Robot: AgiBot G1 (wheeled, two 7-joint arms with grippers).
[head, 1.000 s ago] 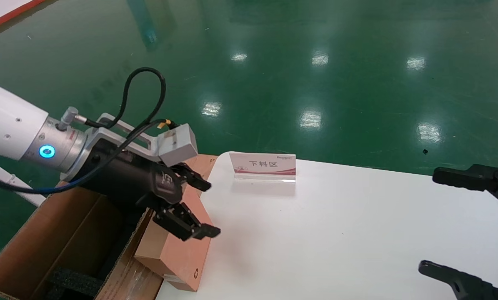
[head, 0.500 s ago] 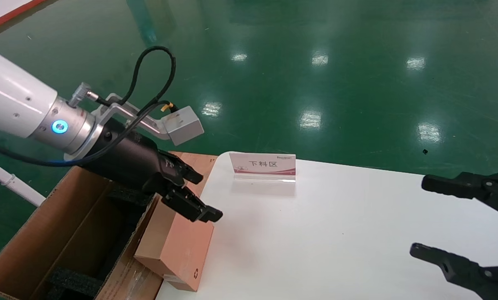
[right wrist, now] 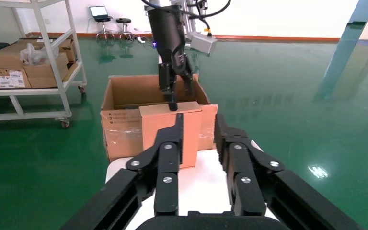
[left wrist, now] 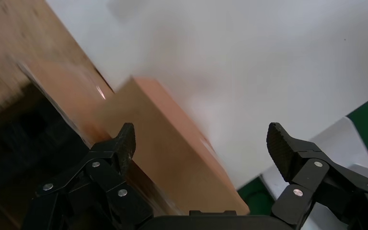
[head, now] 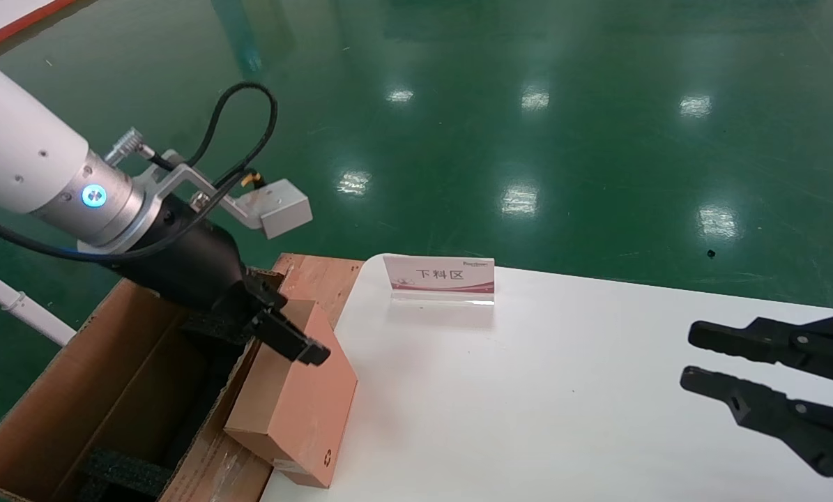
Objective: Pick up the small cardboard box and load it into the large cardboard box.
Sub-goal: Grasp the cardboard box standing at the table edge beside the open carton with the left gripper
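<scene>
Your left claw (head: 277, 322), spread wide a second ago, has moved sideways over the small cardboard box's (head: 297, 404) top edge at lower left, straddling it ungripped against the large cardboard box (head: 54, 411), while your right claw (head: 751, 373) narrows over the counter (head: 528, 404).

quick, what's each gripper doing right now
Left gripper: open, straddling the top edge of the small cardboard box, not gripping it.
Right gripper: open slightly, holding nothing, above the white table.

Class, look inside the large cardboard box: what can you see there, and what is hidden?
Inside the large cardboard box, black foam blocks show along its inner walls. The left gripper and small cardboard box hide part of the interior.
</scene>
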